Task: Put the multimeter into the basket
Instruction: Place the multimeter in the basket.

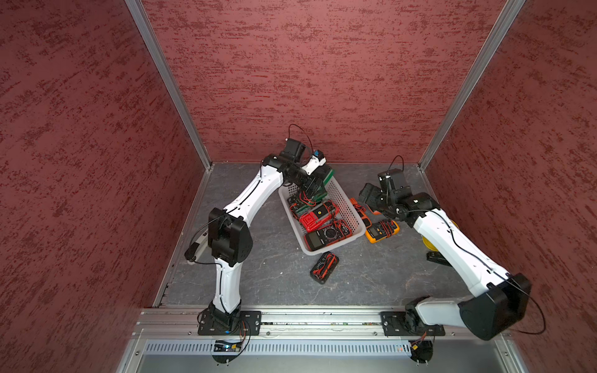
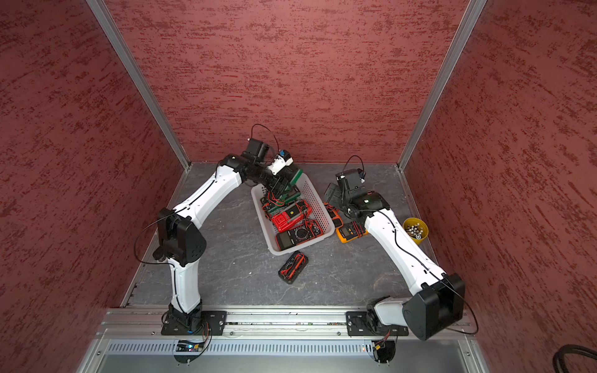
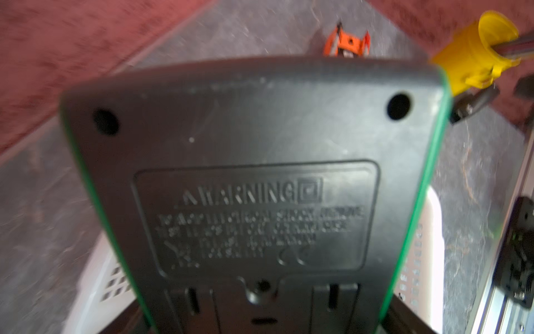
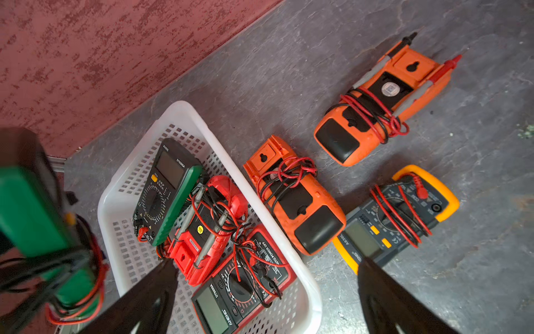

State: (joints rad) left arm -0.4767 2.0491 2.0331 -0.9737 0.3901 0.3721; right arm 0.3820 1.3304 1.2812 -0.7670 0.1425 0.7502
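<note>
A green-edged multimeter (image 1: 327, 179) (image 2: 296, 178) hangs tilted over the far end of the white perforated basket (image 1: 334, 247) (image 2: 305, 244), with my left gripper (image 1: 318, 186) (image 2: 284, 186) shut on it. Its dark back with the warning label (image 3: 254, 173) fills the left wrist view and hides the fingers. The right wrist view shows it as a green block wound with leads (image 4: 31, 214). My right gripper (image 1: 366, 193) (image 4: 267, 264) stands open, nothing between its fingers, above the basket's right wall (image 4: 185, 108). Three meters lie in the basket.
Outside the basket lie two orange meters (image 4: 294, 202) (image 4: 375, 104), a yellow-framed meter (image 1: 381, 230) (image 4: 398, 211) and a black meter (image 1: 324, 267) by the near end. A yellow cup (image 2: 415, 230) stands at the right wall.
</note>
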